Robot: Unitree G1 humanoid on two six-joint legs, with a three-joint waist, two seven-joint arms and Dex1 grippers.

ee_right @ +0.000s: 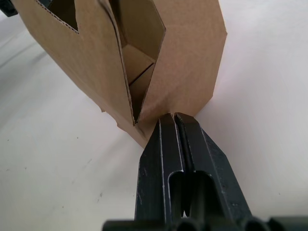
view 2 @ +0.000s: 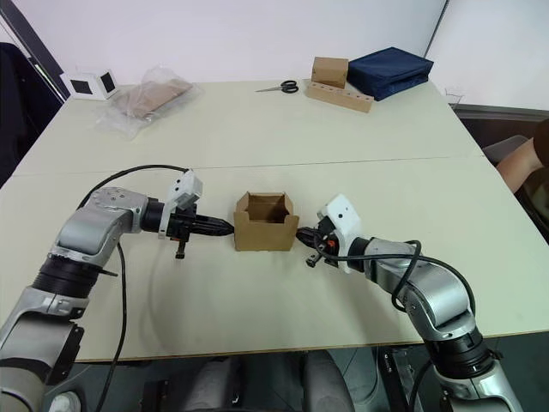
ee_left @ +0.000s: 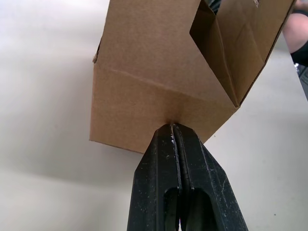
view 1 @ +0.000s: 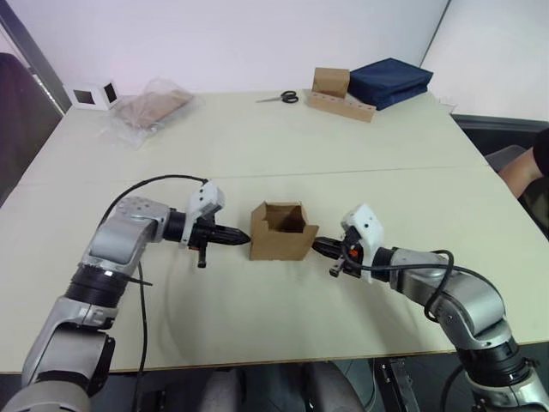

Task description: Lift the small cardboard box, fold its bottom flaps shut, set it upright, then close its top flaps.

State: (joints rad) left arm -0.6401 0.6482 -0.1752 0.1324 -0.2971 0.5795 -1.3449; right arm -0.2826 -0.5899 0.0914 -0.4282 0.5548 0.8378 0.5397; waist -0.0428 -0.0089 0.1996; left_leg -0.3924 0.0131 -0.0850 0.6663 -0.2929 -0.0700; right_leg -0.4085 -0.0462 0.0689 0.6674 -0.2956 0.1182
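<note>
The left gripper [ee_left: 174,126] is pressing its two black fingers together with no gap between them, and their joined tips are touching one side wall of the small cardboard box [view 1: 279,233]. The right gripper [ee_right: 172,115] is doing the same on the opposite wall: its fingers are lying flush against each other, with nothing pinched between them, and the tips are resting against the cardboard. So the one carton is sitting directly between the two sets of jaws, squeezed from both sides by closed tips rather than gripped inside either pair.

The box is standing upright on the pale table [view 1: 257,326] with its open end facing up. The top flaps [view 1: 283,216] are standing open, rising above the walls, and the inside is showing only folded cardboard panels at the floor, with no other contents visible. The bottom flaps are lying under the carton and cannot be told apart.

Well beyond the jaws, at the far side of the table, one squarer brown box [view 1: 331,81] is sitting on one long wooden block [view 1: 341,106], just beside one dark blue folded bag [view 1: 390,81]. One pair of scissors [view 1: 280,97] is lying near them. Further along, one clear plastic bag [view 1: 153,107] is holding brown cardboard, and one small white box [view 1: 90,94] is standing at the corner.
</note>
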